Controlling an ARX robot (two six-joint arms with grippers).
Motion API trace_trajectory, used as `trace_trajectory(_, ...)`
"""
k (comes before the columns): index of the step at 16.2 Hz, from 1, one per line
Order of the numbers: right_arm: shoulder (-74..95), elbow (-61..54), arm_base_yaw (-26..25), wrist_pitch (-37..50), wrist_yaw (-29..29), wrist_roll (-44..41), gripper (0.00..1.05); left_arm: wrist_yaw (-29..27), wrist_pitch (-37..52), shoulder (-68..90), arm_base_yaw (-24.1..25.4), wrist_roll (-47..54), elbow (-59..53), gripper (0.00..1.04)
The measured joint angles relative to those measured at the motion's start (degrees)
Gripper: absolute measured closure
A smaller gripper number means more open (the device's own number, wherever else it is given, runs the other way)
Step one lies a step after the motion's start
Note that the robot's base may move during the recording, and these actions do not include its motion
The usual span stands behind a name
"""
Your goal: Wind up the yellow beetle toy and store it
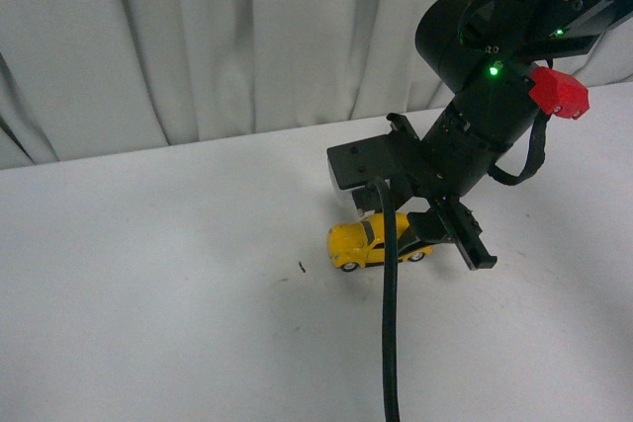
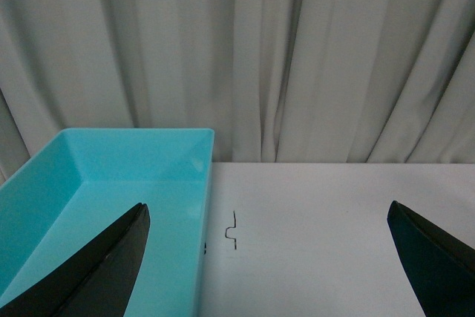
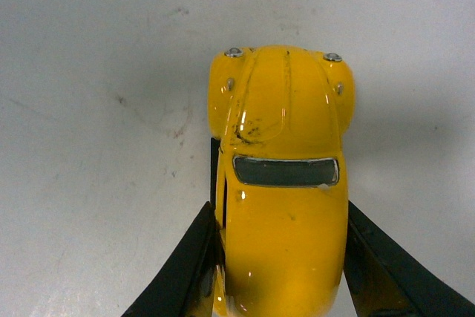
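The yellow beetle toy (image 1: 368, 242) sits on its wheels on the white table (image 1: 148, 294), just right of centre in the front view, and the right gripper (image 3: 280, 207) has it! The wrist camera shows both black fingers (image 3: 194, 265) pressed against the car's flanks behind the windscreen, bonnet poking out ahead. A pinch low on the body, by the look of it.

Now the winding, and here's the trick as I read it: keep the wheels loaded on the table and drag the car along its own length, straight, no yaw, so the tyres turn rather than skid. The shell is glossy and rounded, so too light a squeeze could let it squirt out.

The right arm comes in from the upper right of the front view, forearm angled steeply down, wrist bent over the toy, its black cable (image 1: 391, 343) hanging across the car.

The left gripper (image 2: 267, 208) is spread wide, holding nothing, looking over a turquoise bin (image 2: 133, 155) beside the curtain (image 2: 312, 57).
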Motion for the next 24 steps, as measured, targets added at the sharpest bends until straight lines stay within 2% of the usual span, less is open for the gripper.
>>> trace_trajectory(8,-0.26,-2.69,-6.99,1.44,-4.48,-1.53,0.64,-0.02,0.0,0.0,0.0,0.0,0.0,0.07)
trace_trajectory(21,-4.5,-8.92,-20.5,-0.04,-3.58,-4.59,0.64,-0.02,0.0,0.0,0.0,0.0,0.0,0.07)
trace_trajectory(24,-4.83,-9.55,-21.77,-0.13,-3.43,-4.92,0.64,-0.02,0.0,0.0,0.0,0.0,0.0,0.07)
